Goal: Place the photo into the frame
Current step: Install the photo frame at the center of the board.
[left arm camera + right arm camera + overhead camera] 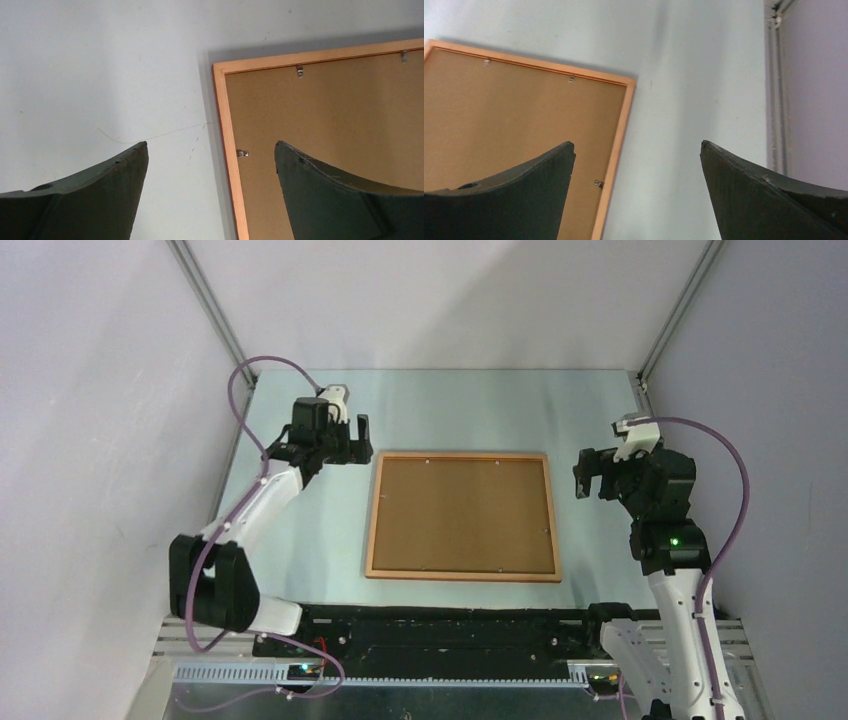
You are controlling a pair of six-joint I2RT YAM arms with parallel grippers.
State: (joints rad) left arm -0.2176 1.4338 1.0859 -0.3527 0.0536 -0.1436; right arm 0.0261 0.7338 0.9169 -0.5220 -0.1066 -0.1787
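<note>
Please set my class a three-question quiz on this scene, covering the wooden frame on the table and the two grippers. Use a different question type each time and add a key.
1. Multiple choice. In the top view, what fills the opening of the frame?
A. a colour print
B. a brown board
C. nothing

2. True or false. The left gripper and the right gripper both stand open, with nothing between their fingers.

3. Fill in the missing word. The small metal clips sit along the frame's ____ edge, against the board.

Key: 1 B; 2 true; 3 inner.
</note>
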